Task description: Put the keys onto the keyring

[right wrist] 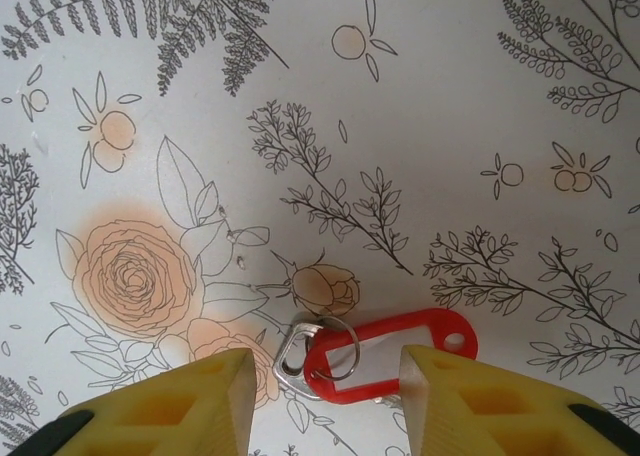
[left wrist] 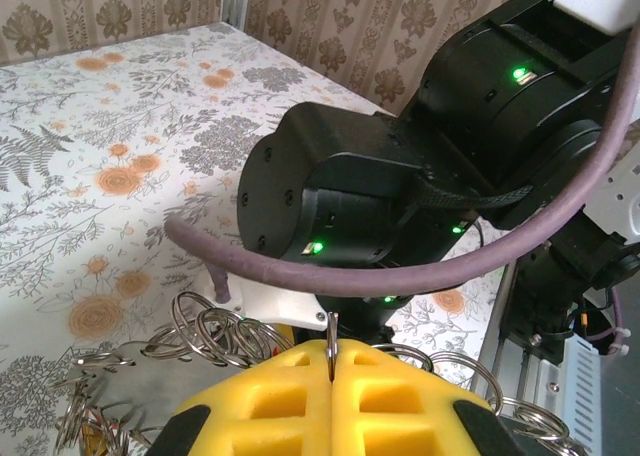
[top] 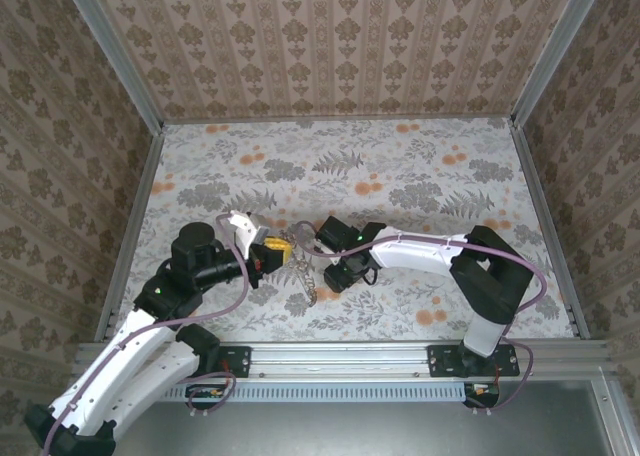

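Observation:
My left gripper [left wrist: 331, 361] is shut on the keyring [left wrist: 331, 328], a thin metal ring pinched edge-on between the yellow fingers [left wrist: 270, 406]. Several more linked metal rings [left wrist: 215, 331] hang beside it. In the top view the left gripper [top: 277, 245] is at table centre-left, facing the right gripper [top: 347, 272]. My right gripper [right wrist: 328, 376] stands open just above the table, its fingertips either side of a key set. That set is a small silver key [right wrist: 290, 364] on a little split ring [right wrist: 338, 348] with a red plastic tag [right wrist: 400, 348], lying flat.
A chain of metal rings [top: 310, 281] hangs above the flowered table cover [top: 400, 176] between the two grippers. The right arm's black wrist [left wrist: 340, 216] and its purple cable [left wrist: 420, 276] loom close in front of the left gripper. Walls enclose the table.

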Robot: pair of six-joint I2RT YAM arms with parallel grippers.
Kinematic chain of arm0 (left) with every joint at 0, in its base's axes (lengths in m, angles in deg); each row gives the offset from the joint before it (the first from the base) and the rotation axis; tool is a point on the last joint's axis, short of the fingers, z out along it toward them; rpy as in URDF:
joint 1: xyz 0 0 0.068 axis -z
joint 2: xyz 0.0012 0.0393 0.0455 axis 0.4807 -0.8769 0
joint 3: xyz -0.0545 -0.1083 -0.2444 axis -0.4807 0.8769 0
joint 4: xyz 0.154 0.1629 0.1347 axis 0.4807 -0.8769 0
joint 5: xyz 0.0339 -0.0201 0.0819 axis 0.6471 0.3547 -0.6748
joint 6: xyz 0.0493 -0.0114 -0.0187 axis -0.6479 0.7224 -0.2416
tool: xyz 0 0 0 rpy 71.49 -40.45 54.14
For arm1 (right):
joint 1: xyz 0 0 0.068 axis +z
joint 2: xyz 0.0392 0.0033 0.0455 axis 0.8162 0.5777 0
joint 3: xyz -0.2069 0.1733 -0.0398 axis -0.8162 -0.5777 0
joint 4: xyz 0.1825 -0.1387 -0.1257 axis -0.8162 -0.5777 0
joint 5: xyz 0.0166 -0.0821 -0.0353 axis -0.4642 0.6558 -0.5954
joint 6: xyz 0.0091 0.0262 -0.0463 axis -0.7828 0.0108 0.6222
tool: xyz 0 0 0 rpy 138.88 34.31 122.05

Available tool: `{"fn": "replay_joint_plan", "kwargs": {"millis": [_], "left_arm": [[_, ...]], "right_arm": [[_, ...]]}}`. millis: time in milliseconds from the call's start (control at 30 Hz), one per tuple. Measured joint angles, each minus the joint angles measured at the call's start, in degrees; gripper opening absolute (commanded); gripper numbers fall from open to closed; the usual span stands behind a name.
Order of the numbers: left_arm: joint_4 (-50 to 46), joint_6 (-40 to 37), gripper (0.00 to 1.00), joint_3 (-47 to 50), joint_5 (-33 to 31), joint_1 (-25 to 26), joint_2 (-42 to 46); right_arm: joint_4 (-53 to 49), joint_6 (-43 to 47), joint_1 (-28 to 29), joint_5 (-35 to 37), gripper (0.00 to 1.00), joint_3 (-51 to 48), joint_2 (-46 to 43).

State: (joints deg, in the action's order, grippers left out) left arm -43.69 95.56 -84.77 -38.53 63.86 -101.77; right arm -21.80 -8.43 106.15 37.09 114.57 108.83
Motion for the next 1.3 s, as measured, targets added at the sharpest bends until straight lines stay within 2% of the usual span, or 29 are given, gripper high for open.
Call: {"fn": "replay_joint_plan", "kwargs": {"millis": [733, 967, 1300], "left_arm": [[1.5, 1.2, 0.0, 0.3, 1.9, -0.4, 1.2], [1.5, 1.3, 0.0, 0.3, 2.0, -0.4, 1.2], [1.5, 1.3, 0.0, 0.3, 2.1, -0.4, 1.3]], "right_arm": [[-1.7, 1.3, 0.4, 0.3, 0.27, 1.7, 3.5], [-1.9, 1.6, 0.6, 0.3, 0.16, 2.3, 3.8], [-1.6, 1.6, 0.6, 0.0, 0.04, 2.8, 3.8]]}}
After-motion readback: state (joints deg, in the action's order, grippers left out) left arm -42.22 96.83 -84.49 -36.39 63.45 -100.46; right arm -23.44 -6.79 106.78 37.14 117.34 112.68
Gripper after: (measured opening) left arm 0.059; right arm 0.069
